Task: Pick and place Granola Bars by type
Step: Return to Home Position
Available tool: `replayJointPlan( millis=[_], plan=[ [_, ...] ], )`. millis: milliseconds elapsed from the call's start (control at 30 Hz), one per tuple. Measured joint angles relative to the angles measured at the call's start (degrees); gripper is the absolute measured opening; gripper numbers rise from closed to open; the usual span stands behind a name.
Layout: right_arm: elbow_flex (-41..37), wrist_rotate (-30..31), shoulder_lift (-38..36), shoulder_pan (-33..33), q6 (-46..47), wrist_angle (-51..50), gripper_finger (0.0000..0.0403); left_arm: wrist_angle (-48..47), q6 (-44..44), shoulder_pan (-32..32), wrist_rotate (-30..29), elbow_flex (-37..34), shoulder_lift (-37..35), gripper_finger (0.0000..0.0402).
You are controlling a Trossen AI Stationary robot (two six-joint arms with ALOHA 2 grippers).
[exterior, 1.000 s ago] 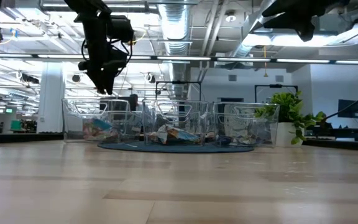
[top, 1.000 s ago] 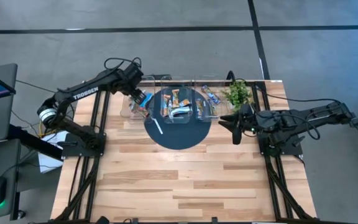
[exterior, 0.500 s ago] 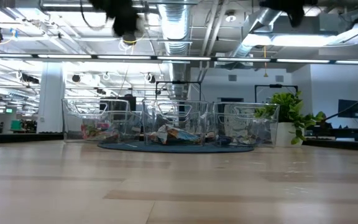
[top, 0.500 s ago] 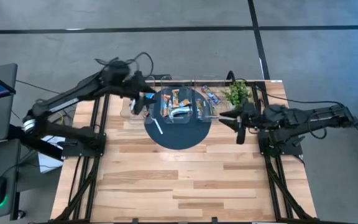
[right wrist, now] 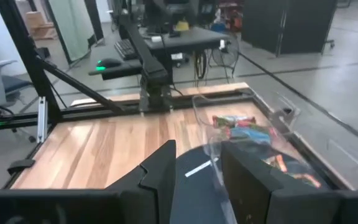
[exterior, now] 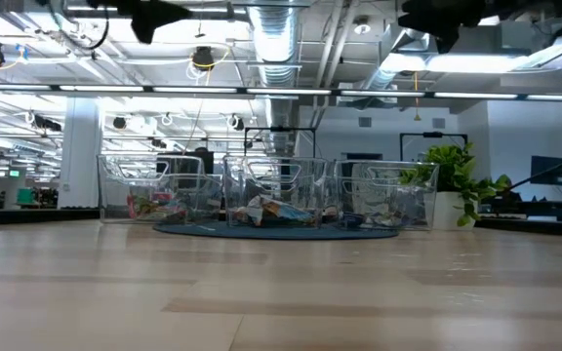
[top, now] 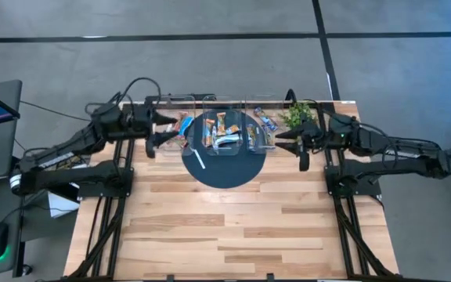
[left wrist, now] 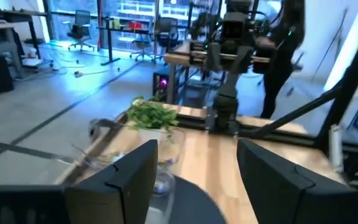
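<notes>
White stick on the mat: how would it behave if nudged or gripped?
Stick looks thin, so probably light and easily flicked. Lying flat on the mat, it may be fiddly to pinch. Might roll if round; shape unclear.

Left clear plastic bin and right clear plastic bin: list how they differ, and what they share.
The left clear plastic bin holds red-and-blue wrapped granola bars; the right clear plastic bin holds blue-white wrapped bars. The right bin stands beside the small green leafy plant; the left bin has none beside it. Both are see-through, stand in one row and flank the middle clear bin.
</notes>
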Motion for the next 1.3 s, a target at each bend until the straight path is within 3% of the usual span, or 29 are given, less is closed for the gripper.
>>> replayJointPlan(
  millis=[200,467,867,1300],
  plan=[
    [0.0,-5.3,0.0,-5.3,-1.5,0.7,0.0121,7.3,-6.4,-3.7,-2.4,-10.7,-9.5,0.0213],
    [-2.6,-6.1,-6.5,-7.9,-0.2,2.0,0.0121,7.2,-8.5,-12.6,-16.1,-17.2,-20.1,0.0213],
    [-20.2,-6.1,-25.8,-2.1,9.6,13.1,0.0121,3.0,-7.4,-20.3,-27.2,-17.4,-21.9,0.0213],
    [-28.3,-2.6,-39.8,0.7,11.0,10.4,0.0121,-3.8,-8.4,-21.6,-28.1,-17.4,-30.1,0.0213]
  ],
)
